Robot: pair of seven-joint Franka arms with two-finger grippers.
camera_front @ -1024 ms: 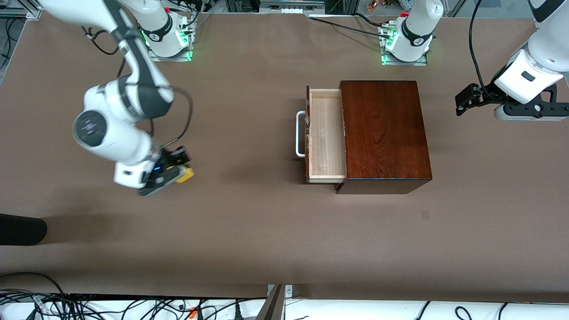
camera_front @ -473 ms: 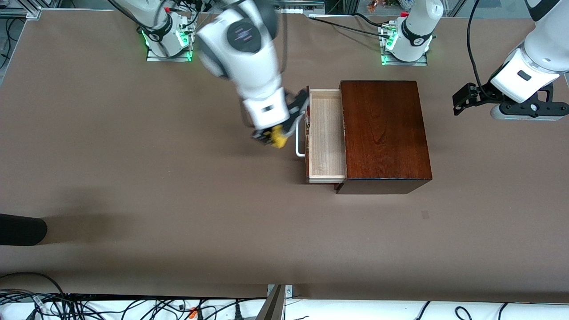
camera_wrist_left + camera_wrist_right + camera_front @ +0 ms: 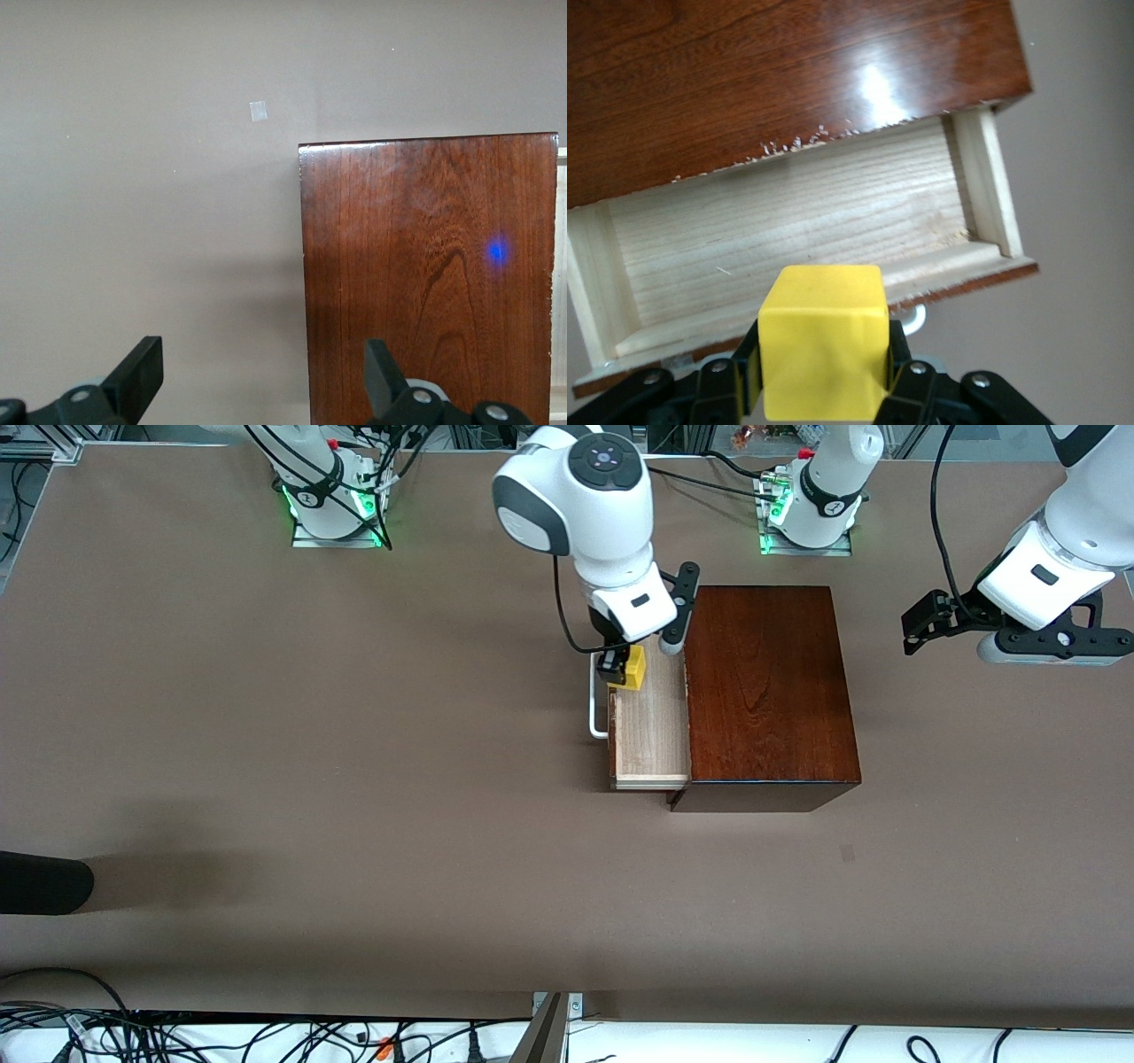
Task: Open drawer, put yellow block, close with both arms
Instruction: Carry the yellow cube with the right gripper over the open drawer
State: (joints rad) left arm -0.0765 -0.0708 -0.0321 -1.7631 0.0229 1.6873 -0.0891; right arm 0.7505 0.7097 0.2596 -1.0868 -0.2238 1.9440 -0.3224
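The drawer (image 3: 651, 731) stands pulled out of the dark-brown box (image 3: 766, 691), its pale wood floor (image 3: 788, 230) bare and its white handle (image 3: 598, 708) pointing toward the right arm's end of the table. My right gripper (image 3: 625, 666) hangs over the drawer's handle side, shut on the yellow block (image 3: 634, 668). In the right wrist view the yellow block (image 3: 824, 341) sits squarely between the black fingers (image 3: 899, 354), above the drawer's front rail. My left gripper (image 3: 1054, 646) waits open over bare table beside the box (image 3: 425, 266), toward the left arm's end, its fingers (image 3: 142, 372) wide apart.
A small pale mark (image 3: 848, 853) lies on the brown table nearer the front camera than the box. A black object (image 3: 44, 881) pokes in at the right arm's end. Cables (image 3: 266, 1036) run along the near edge.
My right arm swung from the right arm's end of the table to over the open drawer, carrying the yellow block. The left arm barely shifted.
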